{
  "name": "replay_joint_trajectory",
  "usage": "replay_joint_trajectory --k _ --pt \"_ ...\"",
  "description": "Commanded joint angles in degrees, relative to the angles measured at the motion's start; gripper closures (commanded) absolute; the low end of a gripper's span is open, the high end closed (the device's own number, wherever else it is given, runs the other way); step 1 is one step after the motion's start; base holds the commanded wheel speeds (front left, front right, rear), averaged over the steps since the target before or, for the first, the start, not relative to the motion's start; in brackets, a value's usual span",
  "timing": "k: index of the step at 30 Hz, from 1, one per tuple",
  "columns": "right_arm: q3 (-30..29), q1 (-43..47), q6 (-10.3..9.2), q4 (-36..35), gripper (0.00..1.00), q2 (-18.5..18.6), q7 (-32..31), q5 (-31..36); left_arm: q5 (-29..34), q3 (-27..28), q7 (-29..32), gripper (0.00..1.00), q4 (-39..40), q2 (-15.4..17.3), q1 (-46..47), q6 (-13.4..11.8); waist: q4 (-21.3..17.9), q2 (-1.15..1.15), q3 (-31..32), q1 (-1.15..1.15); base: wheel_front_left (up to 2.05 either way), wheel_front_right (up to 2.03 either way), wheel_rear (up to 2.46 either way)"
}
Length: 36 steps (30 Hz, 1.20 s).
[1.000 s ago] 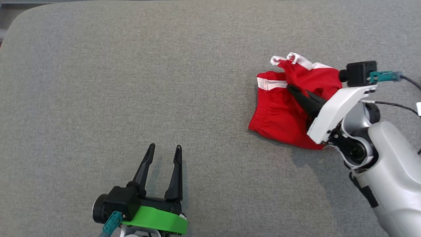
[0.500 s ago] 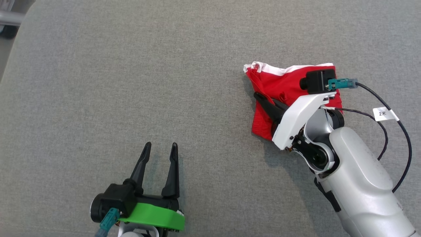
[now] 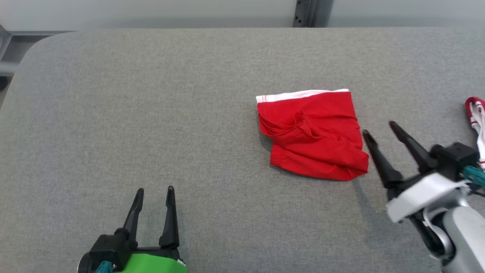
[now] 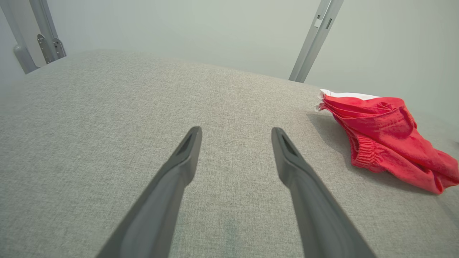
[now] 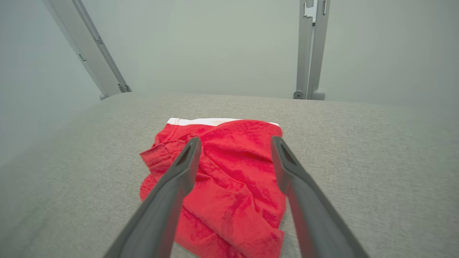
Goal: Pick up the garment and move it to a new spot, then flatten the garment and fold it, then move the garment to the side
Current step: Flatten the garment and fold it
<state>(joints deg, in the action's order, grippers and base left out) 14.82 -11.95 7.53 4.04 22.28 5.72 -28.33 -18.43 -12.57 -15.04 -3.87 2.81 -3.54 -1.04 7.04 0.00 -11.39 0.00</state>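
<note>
Right gripper [image 3: 379,128] has released and drawn back, jaws wide, empty; garment [image 3: 310,136] lies folded just ahead of it, fold judged done, sideways move needs a regrasp.

1. Left hand [image 3: 155,189]: cut off at the base by the bottom edge of the head view, with just part of the green body inside the frame.
2. Right hand [image 3: 379,128]: smeared by blur in the head view, with the pale forearm cropped by the lower right corner.
3. Red-and-white cloth [image 3: 473,106]: sliced by the right edge of the head view; kind and full shape impossible to tell.
4. Garment [image 4: 387,136]: clipped by the right edge of the left wrist view.
5. Same garment in the right wrist view: near folds partly covered by the two dark fingers [image 5: 168,200], lowest part running off the bottom edge.
6. Bench [image 3: 151,113]: cropped at the near and right sides of the head view.
7. Grey post [image 3: 310,13]: cut short by the top edge.
</note>
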Motion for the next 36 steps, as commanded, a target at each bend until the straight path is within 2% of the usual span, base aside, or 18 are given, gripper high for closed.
replay_joint_trajectory --k 1,3,5,7,12,19,26,27,28,29,30,36 --pt "-1.7 2.4 -0.09 1.2 0.0 1.4 3.0 1.4 0.3 0.9 -0.2 0.0 0.3 0.2 -1.3 0.1 -4.0 0.0 4.5 0.0 0.0 0.0 0.0" --pt "-4.5 5.6 -0.04 3.4 0.0 2.2 7.3 3.4 0.1 2.1 -0.2 0.0 0.5 0.2 -2.3 0.2 -4.9 0.0 5.9 0.0 0.0 0.0 0.0" --pt "-6.7 7.9 -0.05 5.4 0.0 3.1 8.9 5.5 0.1 3.0 -0.2 0.0 0.4 0.2 -3.1 0.3 -5.5 0.0 7.0 0.0 0.0 0.0 0.0" --pt "-9.7 10.4 -0.05 7.8 0.0 2.2 9.4 6.8 0.1 3.8 -0.2 0.0 0.3 0.2 -3.9 0.4 -6.0 0.0 8.1 0.0 0.0 0.0 0.0" --pt "-15.6 14.1 -0.05 6.9 0.0 -1.8 9.5 8.7 0.0 4.6 -0.2 0.0 0.3 0.2 -5.3 0.3 -6.4 0.0 9.5 0.0 0.0 0.0 0.0" --pt "-16.1 13.4 -0.07 4.0 0.0 -3.9 9.5 9.3 0.5 4.5 -0.2 0.0 1.2 0.2 -5.4 0.3 -5.5 0.0 8.7 0.0 0.0 0.0 0.0" --pt "-12.1 5.1 -0.07 2.9 0.0 -0.9 9.5 8.4 1.6 3.7 -0.2 0.0 1.8 0.2 -2.4 0.7 -2.6 0.0 3.7 0.0 0.0 0.0 0.0" --pt "-11.0 3.4 -0.07 3.0 0.05 -0.2 9.5 8.0 1.7 3.4 -0.2 0.0 1.8 0.2 -1.9 0.7 -1.9 0.0 2.5 0.0 0.0 0.0 0.0" --pt "-9.5 1.1 -0.07 3.5 0.56 0.9 9.5 7.6 1.7 3.0 -0.2 0.0 1.9 0.2 -1.2 0.7 -1.1 0.0 1.1 0.0 0.0 0.0 0.0" --pt "-7.9 -1.0 -0.07 4.4 0.84 1.9 9.5 7.0 1.8 2.6 -0.2 0.0 2.0 0.2 -0.5 0.7 -0.4 0.0 -0.1 0.0 0.0 0.0 0.0" --pt "-5.8 -2.9 -0.07 5.5 1.0 3.2 9.5 6.4 1.8 2.1 -0.2 0.0 2.1 0.2 0.2 0.7 0.5 0.0 -1.3 0.0 0.0 0.0 0.0" --pt "6.7 -14.7 -0.08 13.8 1.0 8.8 9.5 2.7 0.9 0.2 -0.2 0.0 2.0 0.2 3.3 0.0 5.2 0.0 -6.2 0.0 0.0 0.0 0.0"
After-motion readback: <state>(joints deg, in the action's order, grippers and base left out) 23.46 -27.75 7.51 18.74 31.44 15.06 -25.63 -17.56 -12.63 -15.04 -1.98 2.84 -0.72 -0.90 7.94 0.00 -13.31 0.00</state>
